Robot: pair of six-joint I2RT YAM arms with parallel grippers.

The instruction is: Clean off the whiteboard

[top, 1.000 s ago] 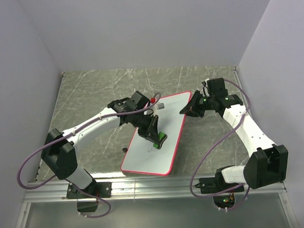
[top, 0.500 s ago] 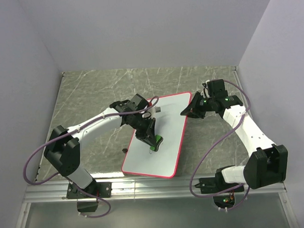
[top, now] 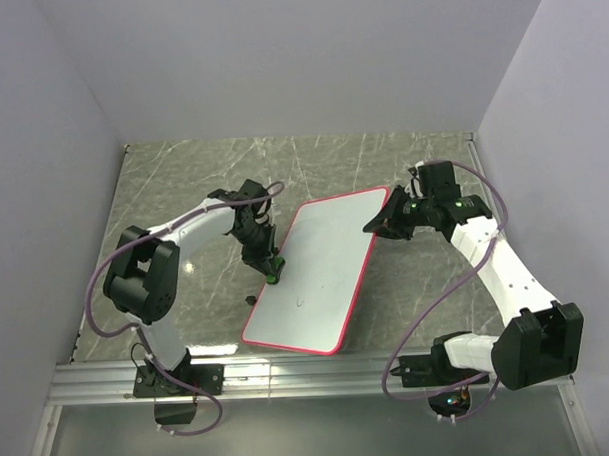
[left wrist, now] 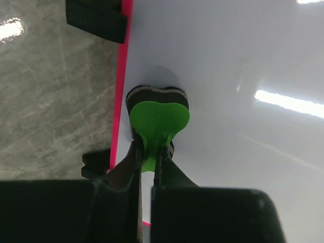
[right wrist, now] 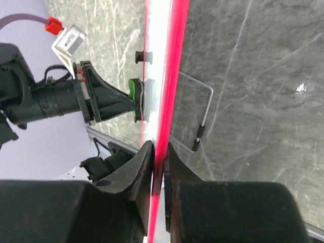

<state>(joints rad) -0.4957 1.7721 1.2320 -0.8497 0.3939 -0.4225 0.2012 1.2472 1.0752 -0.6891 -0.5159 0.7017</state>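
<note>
Left end effector [left wrist: 149, 157] pinches the green eraser [left wrist: 158, 119] at the whiteboard [top: 321, 272]'s left rim. The board lies mid-surface [top: 183, 187]. Right end effector [right wrist: 158, 152] clamps its far corner. Risk: the eraser could slide off the edge.

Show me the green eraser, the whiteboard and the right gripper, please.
green eraser [left wrist: 158, 119]: left wrist view, on its green top.
whiteboard [top: 321, 272]: top external view, on its bare white face.
right gripper [right wrist: 158, 146]: right wrist view, midway between its fingertips.
</note>
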